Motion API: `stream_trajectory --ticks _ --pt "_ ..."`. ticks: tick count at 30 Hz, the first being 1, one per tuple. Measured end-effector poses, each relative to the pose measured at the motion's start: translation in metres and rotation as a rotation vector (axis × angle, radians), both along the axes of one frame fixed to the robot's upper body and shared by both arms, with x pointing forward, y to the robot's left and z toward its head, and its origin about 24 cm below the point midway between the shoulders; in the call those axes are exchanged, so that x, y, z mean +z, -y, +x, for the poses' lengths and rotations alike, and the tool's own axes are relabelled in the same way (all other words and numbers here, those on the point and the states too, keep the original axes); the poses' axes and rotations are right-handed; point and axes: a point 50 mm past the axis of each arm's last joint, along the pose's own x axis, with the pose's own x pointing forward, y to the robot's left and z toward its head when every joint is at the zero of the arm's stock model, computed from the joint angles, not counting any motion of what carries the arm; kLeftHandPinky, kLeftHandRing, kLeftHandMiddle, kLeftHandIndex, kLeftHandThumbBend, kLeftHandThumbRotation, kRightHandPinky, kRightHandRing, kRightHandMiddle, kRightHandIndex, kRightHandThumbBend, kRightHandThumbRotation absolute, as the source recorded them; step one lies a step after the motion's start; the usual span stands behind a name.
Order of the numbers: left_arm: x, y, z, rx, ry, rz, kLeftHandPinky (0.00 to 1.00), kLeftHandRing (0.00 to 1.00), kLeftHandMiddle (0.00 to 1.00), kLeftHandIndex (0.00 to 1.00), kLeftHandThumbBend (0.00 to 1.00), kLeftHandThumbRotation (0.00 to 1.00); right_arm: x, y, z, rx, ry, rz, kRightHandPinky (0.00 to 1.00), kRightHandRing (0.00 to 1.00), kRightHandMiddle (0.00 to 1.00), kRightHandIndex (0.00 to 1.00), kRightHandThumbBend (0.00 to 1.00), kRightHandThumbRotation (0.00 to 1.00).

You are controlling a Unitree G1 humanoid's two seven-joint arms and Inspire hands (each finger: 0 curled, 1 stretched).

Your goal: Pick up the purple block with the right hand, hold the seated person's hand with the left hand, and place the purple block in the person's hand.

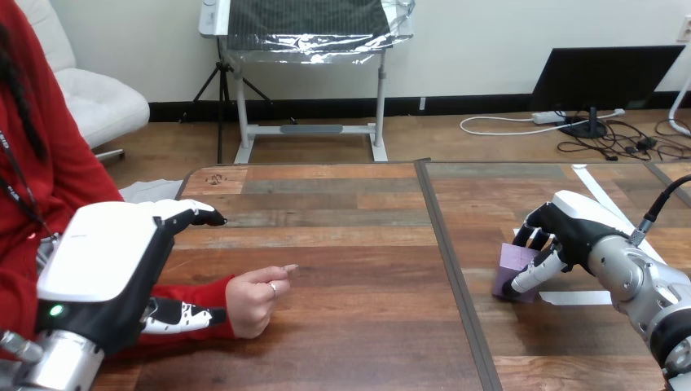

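Inside the curled fingers of the right hand (573,230) sits the purple block (512,262), seemingly unlifted; left hand (106,269) spread wide, person's hand (254,300) beside it unheld.

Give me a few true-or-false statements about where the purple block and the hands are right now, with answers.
1. The purple block lies in the person's hand. False: it is at the table's right side, far from that hand.
2. The right robot hand has its fingers curled round the purple block. True.
3. The person's hand rests on the table, loosely closed. True.
4. The left robot hand is next to the purple block. False: it is at the left, by the person's red sleeve.
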Motion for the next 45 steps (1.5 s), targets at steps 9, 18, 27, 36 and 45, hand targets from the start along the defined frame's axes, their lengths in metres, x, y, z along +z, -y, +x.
stream_trajectory --ticks 9,18,27,36,45 --pt "-0.009 0.001 0.009 -0.003 -0.035 0.032 0.64 0.71 0.73 0.71 1.0 0.21 0.0 0.0 0.0 0.001 0.0 0.011 0.45 0.5 0.55 0.54 0.77 0.0" --pt "-0.017 0.001 0.018 -0.011 -0.085 0.052 0.66 0.72 0.74 0.73 1.0 0.25 0.0 -0.001 0.0 0.003 -0.001 0.012 0.45 0.5 0.55 0.54 0.77 0.0" --pt "-0.02 0.002 0.03 -0.048 -0.199 0.098 0.73 0.77 0.78 0.77 1.0 0.23 0.0 -0.002 0.0 0.006 -0.003 0.016 0.48 0.53 0.55 0.53 0.78 0.0" --pt "-0.024 0.005 0.044 -0.087 -0.346 0.14 0.75 0.78 0.78 0.77 1.0 0.23 0.0 -0.002 0.0 0.007 -0.003 0.019 0.48 0.52 0.55 0.53 0.77 0.0" --pt "-0.028 0.01 0.057 -0.104 -0.43 0.174 0.76 0.79 0.79 0.78 1.0 0.23 0.0 -0.003 0.0 0.009 -0.002 0.021 0.48 0.52 0.55 0.53 0.77 0.0"
